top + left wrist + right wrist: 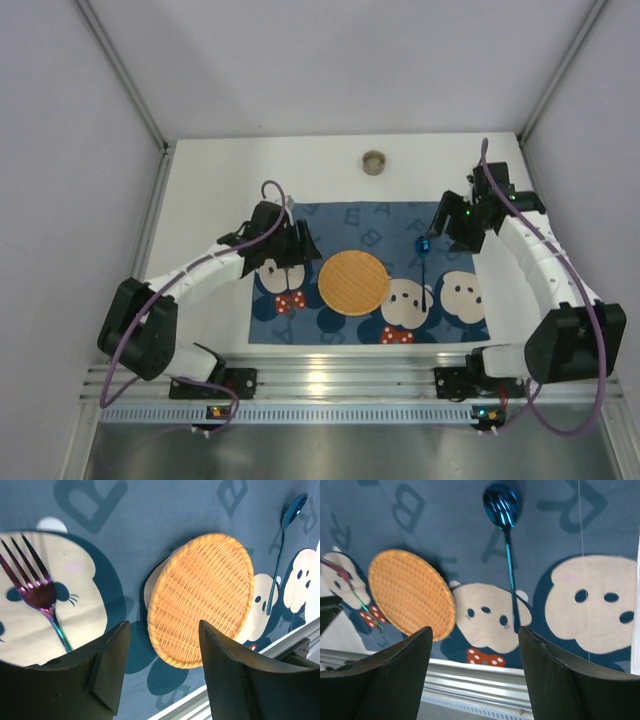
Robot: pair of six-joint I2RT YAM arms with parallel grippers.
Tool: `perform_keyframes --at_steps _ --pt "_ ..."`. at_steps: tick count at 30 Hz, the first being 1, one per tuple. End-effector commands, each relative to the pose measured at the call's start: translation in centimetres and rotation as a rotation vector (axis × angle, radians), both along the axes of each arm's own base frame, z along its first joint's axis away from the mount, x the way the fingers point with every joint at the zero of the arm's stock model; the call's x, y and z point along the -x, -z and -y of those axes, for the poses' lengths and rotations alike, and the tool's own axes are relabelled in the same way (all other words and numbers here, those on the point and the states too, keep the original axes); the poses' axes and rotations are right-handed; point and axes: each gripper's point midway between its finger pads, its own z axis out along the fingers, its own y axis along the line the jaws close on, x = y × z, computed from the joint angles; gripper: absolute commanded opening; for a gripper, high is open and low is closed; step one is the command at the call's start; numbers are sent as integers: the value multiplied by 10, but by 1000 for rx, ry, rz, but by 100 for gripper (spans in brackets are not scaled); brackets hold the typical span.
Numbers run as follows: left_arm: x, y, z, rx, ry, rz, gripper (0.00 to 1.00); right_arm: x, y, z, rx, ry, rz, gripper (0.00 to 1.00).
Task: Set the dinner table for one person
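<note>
On the white bench [210,190], a blue mouse-print placemat [345,215] lies near the arms' bases, with a round woven plate [353,282] at its middle. A fork [42,600] lies at 9 o'clock of the plate and a blue spoon [425,272] at 3 o'clock. The left gripper [162,627] hangs over the fork side, fingers spread and empty. The right gripper [475,632] hangs beside the spoon, likewise spread and empty. A small tan round object [373,161] sits at 12 o'clock, off the placemat.
</note>
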Motion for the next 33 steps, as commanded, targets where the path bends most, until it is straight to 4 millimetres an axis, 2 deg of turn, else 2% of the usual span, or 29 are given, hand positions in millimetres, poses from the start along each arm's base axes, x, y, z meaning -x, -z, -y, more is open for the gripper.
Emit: perform_keyframes --at_steps 1,2,4,5,7,8,9,10,11,12,13,14,16,17,19,20,22,29,33 --pt "-12 -30 -12 -94 14 76 62 -48 -31 -19 -65 12 95 71" --pt "-19 -41 -9 -90 24 96 62 -69 -39 -24 -70 6 114 73" --pt "-19 -45 -8 -100 49 102 62 -95 -47 -33 -76 -12 153 82" --pt "-20 -49 -7 -98 62 113 63 -121 -52 -41 -86 -20 172 85" --pt "-19 -53 -6 -96 72 116 69 -147 -57 -53 -109 -30 190 91" --pt "-17 -57 -6 -91 84 123 71 -175 -60 -61 -117 -34 209 92" --pt "-17 -59 -7 -100 93 137 72 -188 -60 -68 -114 -36 217 93" --pt "-16 -62 -9 -107 95 149 78 -200 -59 -73 -115 -30 216 93" --pt "-17 -66 -15 -133 91 169 84 -226 -58 -79 -117 -24 234 93" --pt "-17 -67 -19 -153 89 176 99 -238 -55 -82 -106 -14 238 93" --pt "-17 -67 -24 -177 81 180 98 -249 -53 -87 -114 5 236 93" --pt "-19 -72 -28 -196 80 204 99 -270 -47 -91 -120 21 246 93" --pt "-16 -73 -34 -217 82 206 98 -287 -41 -99 -131 61 252 93" --pt "-14 -77 -36 -219 83 216 98 -301 -33 -108 -140 69 269 93" --pt "-9 -80 -39 -219 83 218 98 -315 -25 -118 -167 107 283 93" --pt "-5 -81 -41 -215 77 222 98 -320 -11 -122 -171 124 272 93" --pt "0 -81 -44 -215 71 215 99 -329 -2 -127 -168 170 280 92" --pt "12 -81 -63 -242 16 221 98 -339 50 -116 -47 256 248 88" --pt "9 -81 -73 -271 -9 225 98 -348 61 -113 -46 297 263 86"
